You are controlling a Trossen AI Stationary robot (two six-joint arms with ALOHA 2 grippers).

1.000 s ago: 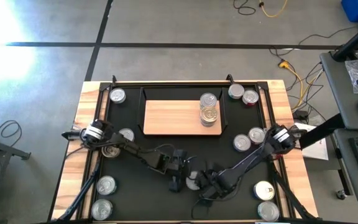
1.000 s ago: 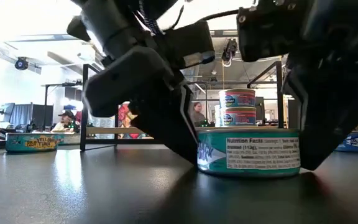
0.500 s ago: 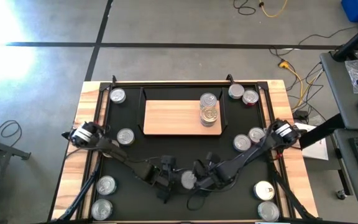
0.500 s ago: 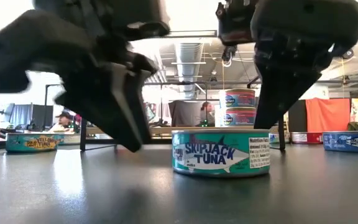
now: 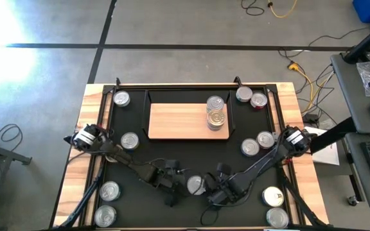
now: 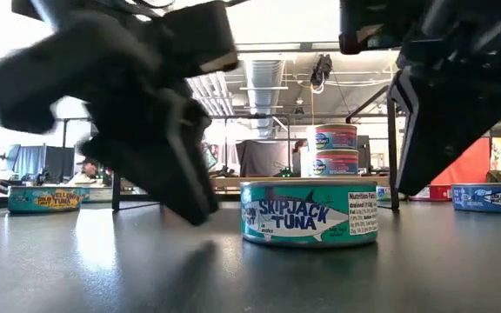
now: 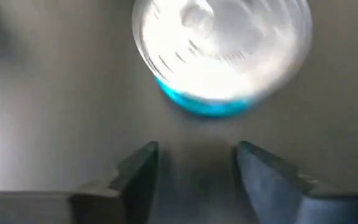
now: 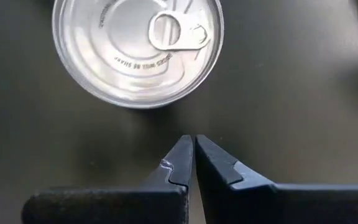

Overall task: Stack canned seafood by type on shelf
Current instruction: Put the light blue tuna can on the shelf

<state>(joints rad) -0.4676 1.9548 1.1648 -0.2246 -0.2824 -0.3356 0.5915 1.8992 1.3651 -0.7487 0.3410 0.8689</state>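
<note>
On the black mat [image 5: 140,199], the skipjack tuna can [image 6: 310,211] is being flanked afresh: left gripper [image 5: 170,186] fingers spreading wider, right gripper [image 5: 218,190] pressed together, the can ungrasped.

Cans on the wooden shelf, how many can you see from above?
2 cans, both at the shelf's right end: one by the far edge, one just nearer. More may hide underneath: the low view shows a stack.

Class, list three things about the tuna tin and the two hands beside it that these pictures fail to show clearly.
1. Low view: the left hand is motion-blurred, so its finger outlines are unclear.
2. Left wrist view: the tuna tin is blurred and cut off by the frame edge; no lid print is readable.
3. High view: the stacked tins on the shelf are too small to tell their labels.
</note>
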